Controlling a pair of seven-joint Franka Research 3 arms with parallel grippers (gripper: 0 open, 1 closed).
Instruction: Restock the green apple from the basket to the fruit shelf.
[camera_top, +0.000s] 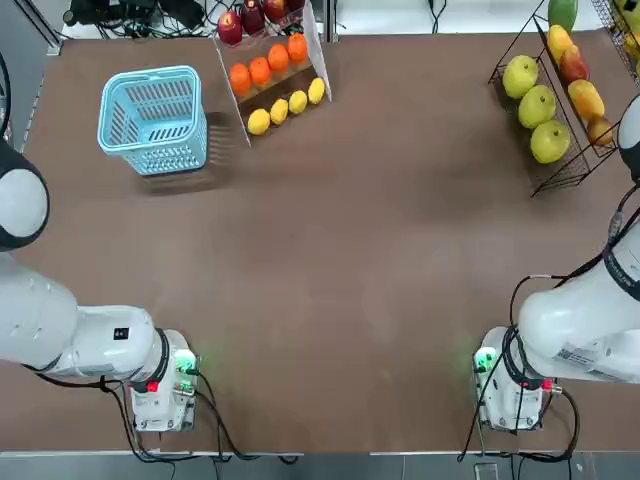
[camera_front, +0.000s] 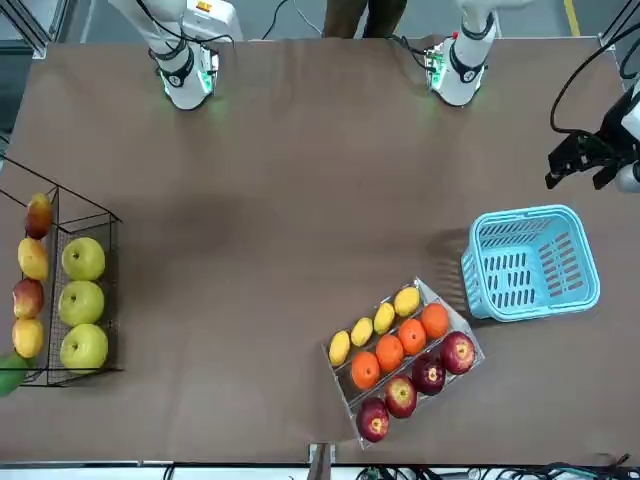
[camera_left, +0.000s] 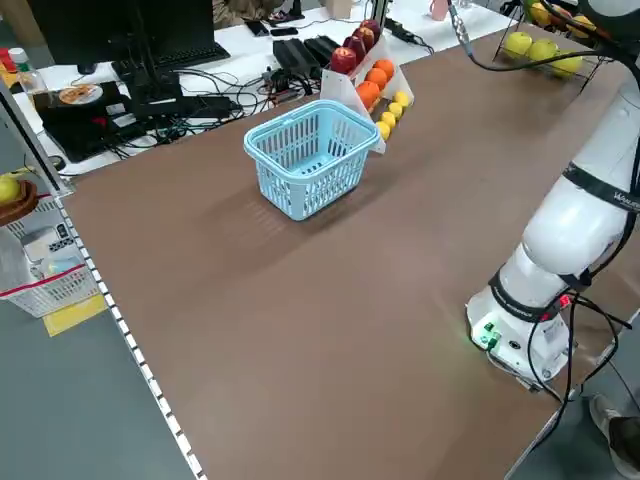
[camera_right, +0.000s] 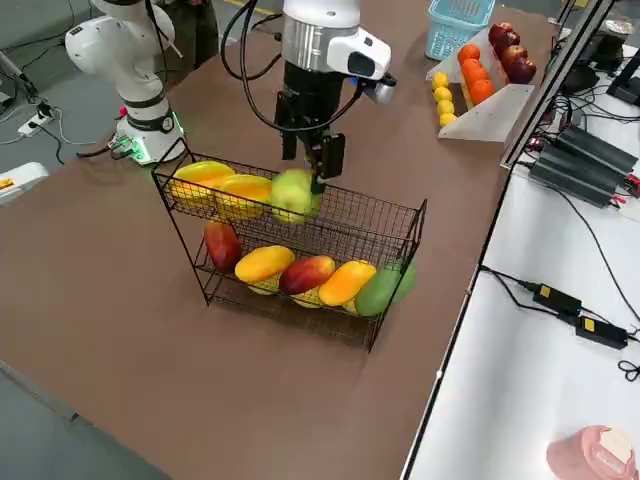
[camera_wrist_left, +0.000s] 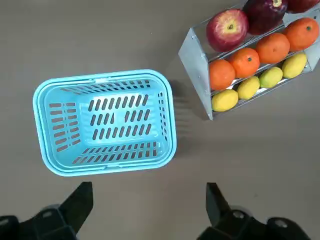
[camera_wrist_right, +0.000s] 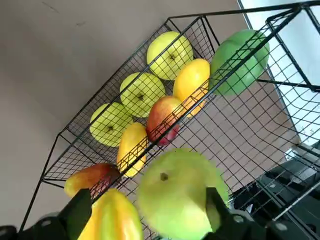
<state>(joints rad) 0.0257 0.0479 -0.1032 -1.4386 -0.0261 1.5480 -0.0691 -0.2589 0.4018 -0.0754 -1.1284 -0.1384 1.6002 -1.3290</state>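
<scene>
right gripper over fruit shelf, brown table

White slanted stand — dark red apples, oranges, lemons — on brown table

Green apple on fruit shelf top tier beneath right claw; basket far opposite.
</scene>
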